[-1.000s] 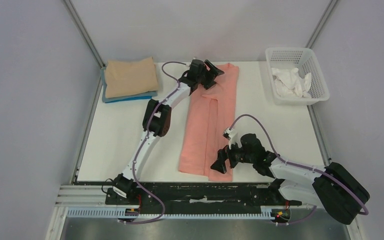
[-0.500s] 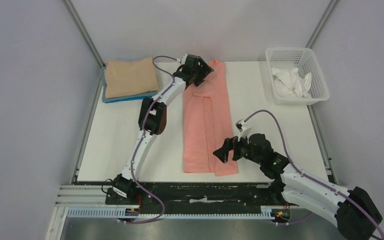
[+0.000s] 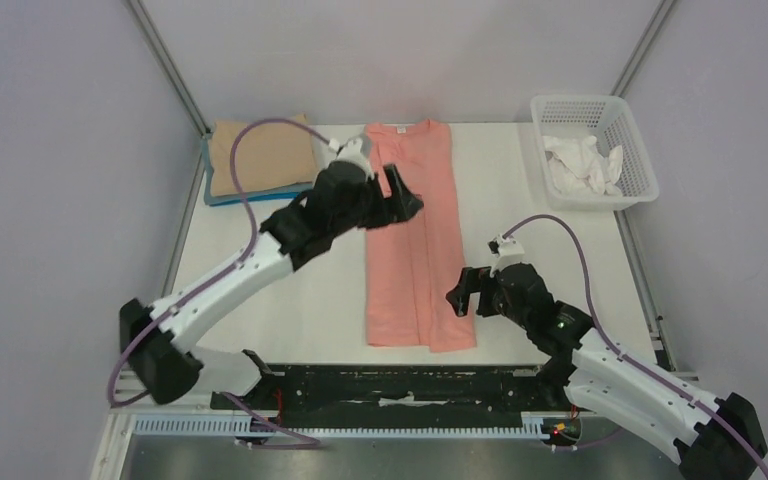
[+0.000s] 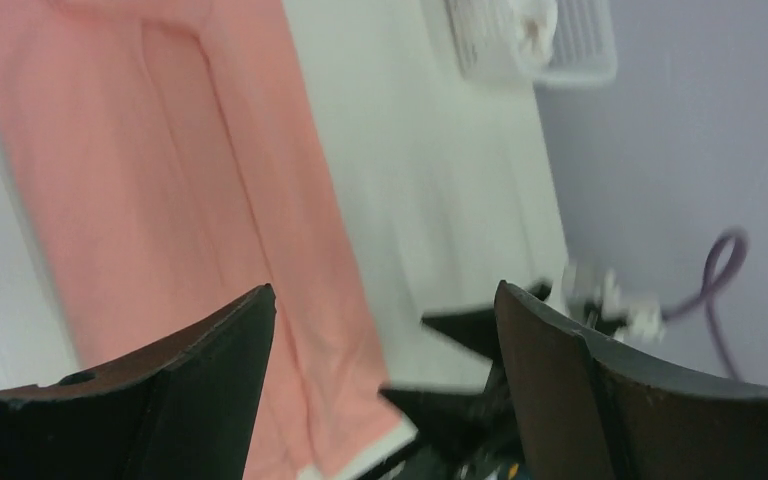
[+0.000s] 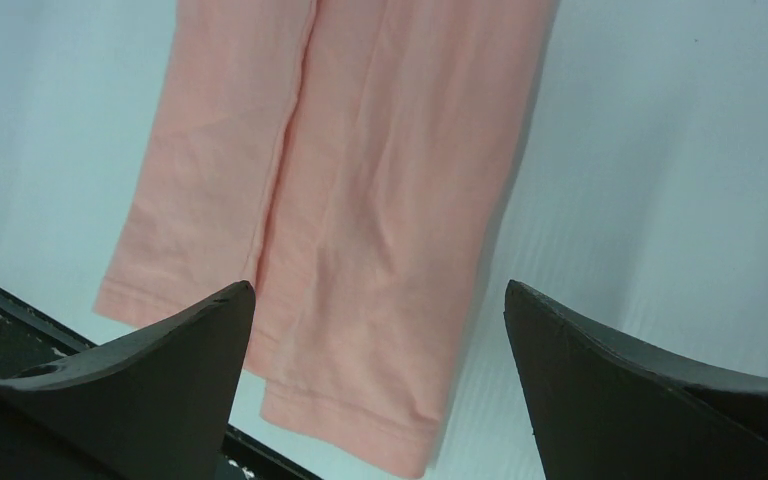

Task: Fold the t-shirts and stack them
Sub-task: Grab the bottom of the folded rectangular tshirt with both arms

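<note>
Top external: left gripper [image 3: 410,206] spread, hovering over pink t-shirt [image 3: 422,280].

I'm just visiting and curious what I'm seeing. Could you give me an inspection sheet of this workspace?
Surface: white table.
Job's things: pink shirt folded into a long strip mid-table; tan shirt folded atop blue shirt, far left corner.
Clutter: white basket holding crumpled white cloth, far right corner.
Grippers: left gripper open above the pink shirt; right gripper open by its near right edge; both empty.
Cables: left cable arcs over the tan shirt; right cable loops above its arm.
Surroundings: grey walls, metal posts.
</note>
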`<state>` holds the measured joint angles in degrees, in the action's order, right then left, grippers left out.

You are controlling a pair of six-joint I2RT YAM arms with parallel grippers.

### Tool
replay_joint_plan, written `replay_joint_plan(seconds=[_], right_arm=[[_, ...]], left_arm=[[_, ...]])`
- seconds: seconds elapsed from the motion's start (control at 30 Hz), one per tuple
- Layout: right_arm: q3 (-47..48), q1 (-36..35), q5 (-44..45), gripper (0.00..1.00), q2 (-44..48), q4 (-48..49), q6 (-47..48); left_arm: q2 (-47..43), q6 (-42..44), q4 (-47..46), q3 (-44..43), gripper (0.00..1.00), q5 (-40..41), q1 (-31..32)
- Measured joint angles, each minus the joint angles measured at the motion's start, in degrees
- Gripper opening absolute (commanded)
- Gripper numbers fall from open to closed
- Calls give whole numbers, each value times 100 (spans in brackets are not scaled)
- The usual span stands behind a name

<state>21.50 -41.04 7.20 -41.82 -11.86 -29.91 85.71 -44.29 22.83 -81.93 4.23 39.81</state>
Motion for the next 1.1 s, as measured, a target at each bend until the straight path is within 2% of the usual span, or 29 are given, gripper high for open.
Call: replay_joint_plan(seconds=[0.1, 0.17, 0.37, 0.5, 0.6, 0.7, 0.77, 0.87, 0.97, 1.1], right_arm=[[-72, 0, -127, 98, 197, -299, 68], [-179, 0, -286, 98, 339, -389, 109], [-468, 0, -686, 98, 553, -680, 186], [-734, 0, -833, 98, 586, -737, 184], [-841, 0, -973, 94, 584, -752, 131], [-920, 0, -1084, 88, 584, -691, 74], [-953, 0, -1174, 85, 605, -671, 26], [-977, 0, -1266, 75, 612, -686, -39], [-992, 0, -1392, 66, 614, -717, -52], [-992, 0, -1550, 58, 608, -831, -13]], left_arm=[[-1478, -96, -280, 1928, 86, 179, 717], [-1976, -236, -197, 2909, 86, 319, 1016], [-2157, -728, 227, 4610, 83, 376, 1567], [-2159, -931, 146, 5075, 66, 98, 1674], [-1974, -1062, -96, 5182, 55, -127, 1727], [-1727, -1145, -417, 5302, 46, -343, 1740], [-1646, -1196, -575, 5355, 32, -413, 1744], [-1469, -1309, -807, 5386, 25, -476, 1749], [-1340, -1357, -1036, 5407, 3, -522, 1751], [-1263, -1421, -1172, 5421, 2, -581, 1749]])
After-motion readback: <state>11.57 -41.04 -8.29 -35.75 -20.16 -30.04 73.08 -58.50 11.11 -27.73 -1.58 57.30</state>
